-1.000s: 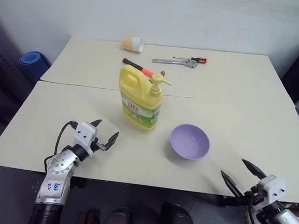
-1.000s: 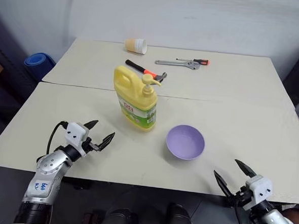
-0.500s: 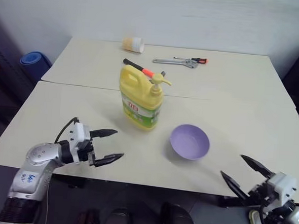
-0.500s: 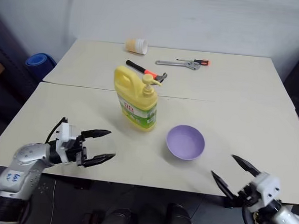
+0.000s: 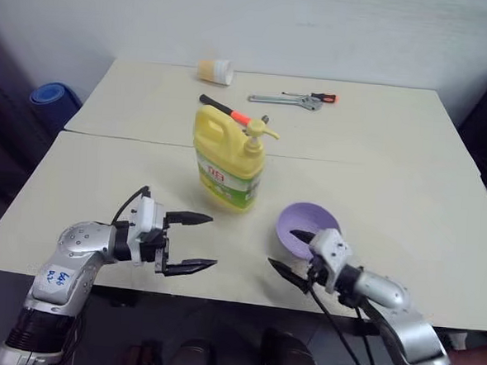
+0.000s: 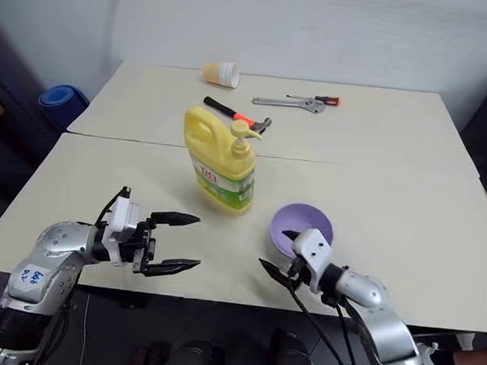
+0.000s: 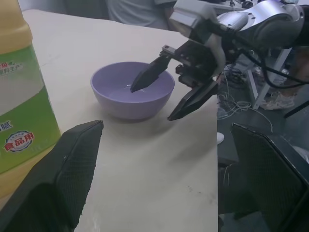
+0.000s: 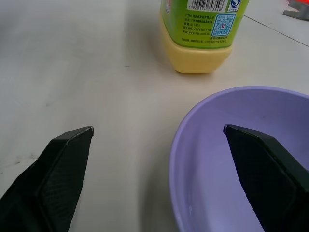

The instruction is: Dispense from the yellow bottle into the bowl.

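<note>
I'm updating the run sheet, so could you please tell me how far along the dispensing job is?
Nothing looks dispensed yet: the bowl appears empty and the yellow bottle stands upright, untouched. In hand: the right hand is open at the bowl's near rim, one finger over it; the left hand hovers open, short of the bottle. Left: pressing the pump over the bowl.
</note>
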